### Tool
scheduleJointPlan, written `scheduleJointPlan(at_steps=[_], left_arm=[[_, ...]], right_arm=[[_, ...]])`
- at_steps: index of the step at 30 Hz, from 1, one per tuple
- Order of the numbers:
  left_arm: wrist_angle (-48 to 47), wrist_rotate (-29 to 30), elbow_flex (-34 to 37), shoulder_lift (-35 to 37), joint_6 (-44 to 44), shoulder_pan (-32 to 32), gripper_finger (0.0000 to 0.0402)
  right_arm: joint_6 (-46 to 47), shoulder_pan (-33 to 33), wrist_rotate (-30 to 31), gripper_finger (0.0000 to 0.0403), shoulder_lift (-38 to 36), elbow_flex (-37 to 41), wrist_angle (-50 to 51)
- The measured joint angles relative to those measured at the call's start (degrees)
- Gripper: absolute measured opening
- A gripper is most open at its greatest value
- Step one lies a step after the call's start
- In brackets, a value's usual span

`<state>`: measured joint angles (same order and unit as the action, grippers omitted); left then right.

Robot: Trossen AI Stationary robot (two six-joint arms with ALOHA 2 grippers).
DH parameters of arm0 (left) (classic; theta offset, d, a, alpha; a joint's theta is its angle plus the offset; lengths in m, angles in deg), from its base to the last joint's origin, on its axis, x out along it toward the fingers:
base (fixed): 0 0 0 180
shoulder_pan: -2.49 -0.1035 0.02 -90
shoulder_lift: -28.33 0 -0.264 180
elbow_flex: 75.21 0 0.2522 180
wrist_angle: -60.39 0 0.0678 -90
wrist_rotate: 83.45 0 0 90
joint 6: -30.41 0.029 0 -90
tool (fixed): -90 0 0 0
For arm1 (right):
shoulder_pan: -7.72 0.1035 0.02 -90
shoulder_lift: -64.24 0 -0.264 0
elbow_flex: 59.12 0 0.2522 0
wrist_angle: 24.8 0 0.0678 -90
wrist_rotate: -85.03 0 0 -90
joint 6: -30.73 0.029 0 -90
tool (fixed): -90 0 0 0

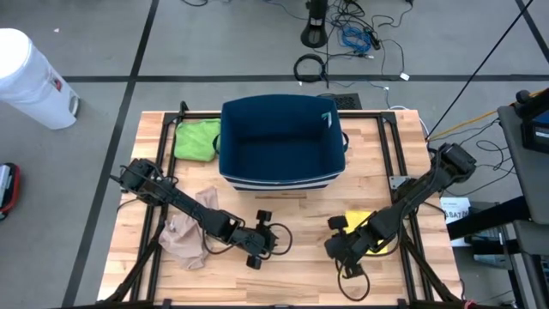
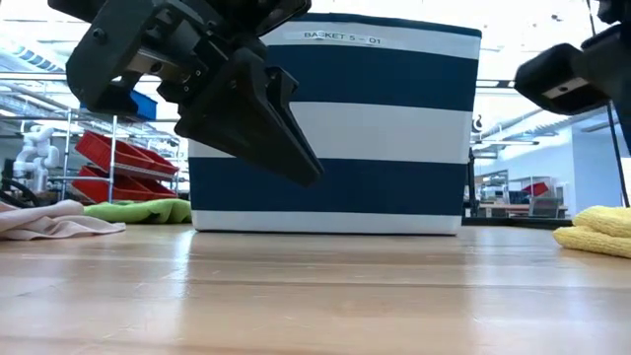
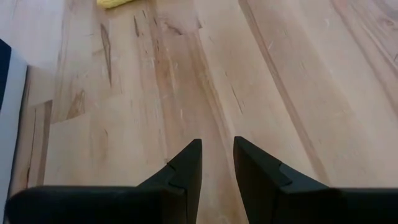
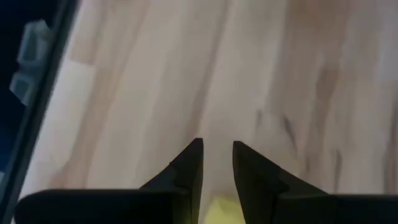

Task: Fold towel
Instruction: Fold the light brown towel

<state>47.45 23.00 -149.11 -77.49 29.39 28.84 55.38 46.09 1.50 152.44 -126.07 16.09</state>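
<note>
A yellow towel (image 1: 356, 221) lies in a lump on the wooden table right of centre, partly under my right arm; it shows at the right in the low view (image 2: 596, 232). My right gripper (image 4: 217, 146) hovers above the bare wood just left of it, fingers slightly apart with nothing between them; a strip of the yellow towel (image 4: 217, 211) shows below them. My left gripper (image 3: 217, 146) hangs over bare wood at the table's middle front (image 1: 285, 240), slanting down, open by a narrow gap and empty. A beige towel (image 1: 184, 232) lies crumpled under the left arm.
A blue-and-white striped basket (image 1: 283, 142) stands at the far middle of the table. A green cloth (image 1: 197, 137) lies to its left. Bare wood (image 1: 292, 283) runs along the front edge between and before the two grippers. Beyond the table on the left stands a white bin (image 1: 30, 77).
</note>
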Motion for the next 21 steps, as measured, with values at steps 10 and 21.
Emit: scheduleJointPlan(at_steps=[10,21], left_arm=[[-19.5,-0.4,0.0,2.6,-7.1,1.3,0.0099],[-52.0,1.3,0.0,8.5,-32.2,1.5,0.0099]], right_arm=[[-1.6,0.0,2.7,0.0073,0.5,0.0,-2.9],[-3.3,0.0,4.1,0.0073,2.9,0.0,-3.6]])
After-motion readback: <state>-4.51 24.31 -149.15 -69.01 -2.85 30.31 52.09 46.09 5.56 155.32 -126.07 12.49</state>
